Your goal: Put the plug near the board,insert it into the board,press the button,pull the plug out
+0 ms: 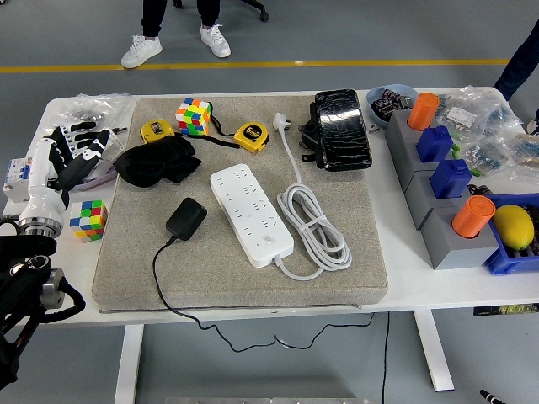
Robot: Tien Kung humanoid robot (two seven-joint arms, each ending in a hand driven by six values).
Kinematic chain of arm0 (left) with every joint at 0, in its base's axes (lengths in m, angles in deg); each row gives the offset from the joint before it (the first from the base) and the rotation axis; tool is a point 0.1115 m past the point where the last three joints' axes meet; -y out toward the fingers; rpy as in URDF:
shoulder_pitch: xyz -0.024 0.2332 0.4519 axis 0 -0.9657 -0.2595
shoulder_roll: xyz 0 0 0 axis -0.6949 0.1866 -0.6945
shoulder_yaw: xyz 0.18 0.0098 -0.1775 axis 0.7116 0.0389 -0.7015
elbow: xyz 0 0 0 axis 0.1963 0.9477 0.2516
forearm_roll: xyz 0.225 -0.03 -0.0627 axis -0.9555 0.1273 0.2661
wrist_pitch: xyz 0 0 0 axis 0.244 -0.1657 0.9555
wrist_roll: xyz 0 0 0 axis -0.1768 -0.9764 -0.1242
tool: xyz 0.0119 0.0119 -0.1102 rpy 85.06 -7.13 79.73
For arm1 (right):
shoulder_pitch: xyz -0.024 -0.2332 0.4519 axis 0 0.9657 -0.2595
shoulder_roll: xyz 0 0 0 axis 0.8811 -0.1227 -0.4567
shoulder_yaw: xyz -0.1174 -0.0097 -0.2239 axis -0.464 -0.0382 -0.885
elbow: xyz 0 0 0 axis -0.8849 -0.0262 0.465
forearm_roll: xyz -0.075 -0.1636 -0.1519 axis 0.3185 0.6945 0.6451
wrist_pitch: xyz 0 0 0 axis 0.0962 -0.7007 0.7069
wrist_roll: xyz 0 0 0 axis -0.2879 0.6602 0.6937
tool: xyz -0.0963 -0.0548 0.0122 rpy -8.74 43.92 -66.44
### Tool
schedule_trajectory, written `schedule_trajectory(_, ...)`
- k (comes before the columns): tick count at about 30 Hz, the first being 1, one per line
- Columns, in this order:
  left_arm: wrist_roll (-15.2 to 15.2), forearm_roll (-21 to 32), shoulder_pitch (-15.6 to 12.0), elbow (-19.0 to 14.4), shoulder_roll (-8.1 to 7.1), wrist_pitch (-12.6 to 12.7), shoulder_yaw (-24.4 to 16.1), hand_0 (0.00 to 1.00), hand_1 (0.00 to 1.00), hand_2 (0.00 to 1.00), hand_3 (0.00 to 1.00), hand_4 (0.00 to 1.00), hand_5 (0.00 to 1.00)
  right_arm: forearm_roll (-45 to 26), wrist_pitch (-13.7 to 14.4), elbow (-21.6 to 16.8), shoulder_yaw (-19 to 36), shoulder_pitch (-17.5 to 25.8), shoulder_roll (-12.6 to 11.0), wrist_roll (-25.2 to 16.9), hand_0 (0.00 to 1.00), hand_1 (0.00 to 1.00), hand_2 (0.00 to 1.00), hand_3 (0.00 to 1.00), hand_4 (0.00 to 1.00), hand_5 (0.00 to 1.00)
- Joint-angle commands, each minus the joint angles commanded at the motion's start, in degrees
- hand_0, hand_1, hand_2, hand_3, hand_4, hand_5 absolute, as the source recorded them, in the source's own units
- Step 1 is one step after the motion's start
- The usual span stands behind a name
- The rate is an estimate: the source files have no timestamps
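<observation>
Black plug adapter (186,219) lies on the grey mat (337,278), just left of the white power strip (251,214), its cord trailing off the desk (438,282) front. The left hand (69,154) hovers at the desk's left edge, fingers loosely spread, holding nothing. Beside it sits a Rubik's cube (88,219).
</observation>
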Motion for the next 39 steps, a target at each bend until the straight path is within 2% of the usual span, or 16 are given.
schedule_trajectory(39,-1.4,-0.5,0.1,-0.7,0.53,-0.3,-0.1,0.469,0.594,0.565,0.596,0.827,0.39,0.2,0.0,0.2,2.4,1.1,0.8,0.1,0.571,0.643,0.619,0.539,0.926,0.491)
